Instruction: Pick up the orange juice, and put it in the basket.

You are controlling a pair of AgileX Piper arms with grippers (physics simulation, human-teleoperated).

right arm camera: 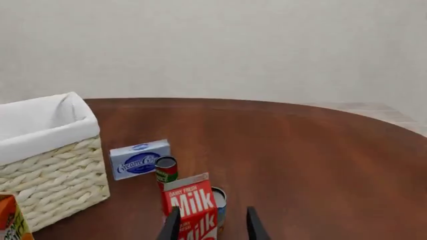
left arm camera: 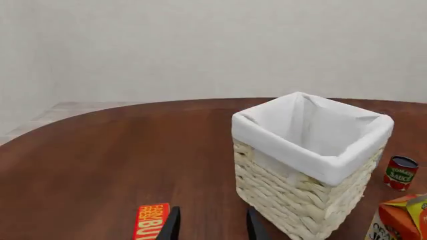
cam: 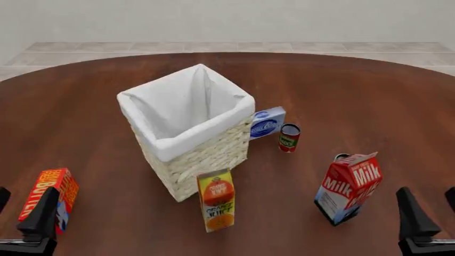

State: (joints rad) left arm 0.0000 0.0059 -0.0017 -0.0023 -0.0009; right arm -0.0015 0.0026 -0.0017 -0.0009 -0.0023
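so the orange juice [cam: 217, 200] is standing upright on the table [cam: 355, 90], right up against the near corner of the basket [cam: 186, 128], at about 6 o'clock from it in the front view. nothing is holding it. the basket's white liner is folded over the rim and i can't see anything inside.

left gripper [cam: 21, 216] sits low at the near left edge, fingers spread, with the butter box [cam: 50, 197] just beside one finger. right gripper [cam: 427, 213] is at the near right edge, fingers also spread and holding nothing.

milk carton [cam: 348, 186] stands at roughly 3 o'clock from the juice, well apart from it, with a small can [right arm camera: 219, 200] tucked just behind. the tomato sauce can [cam: 289, 137] and cream cheese box [cam: 267, 122] sit around 3 o'clock from the basket, the box touching the wicker or nearly.
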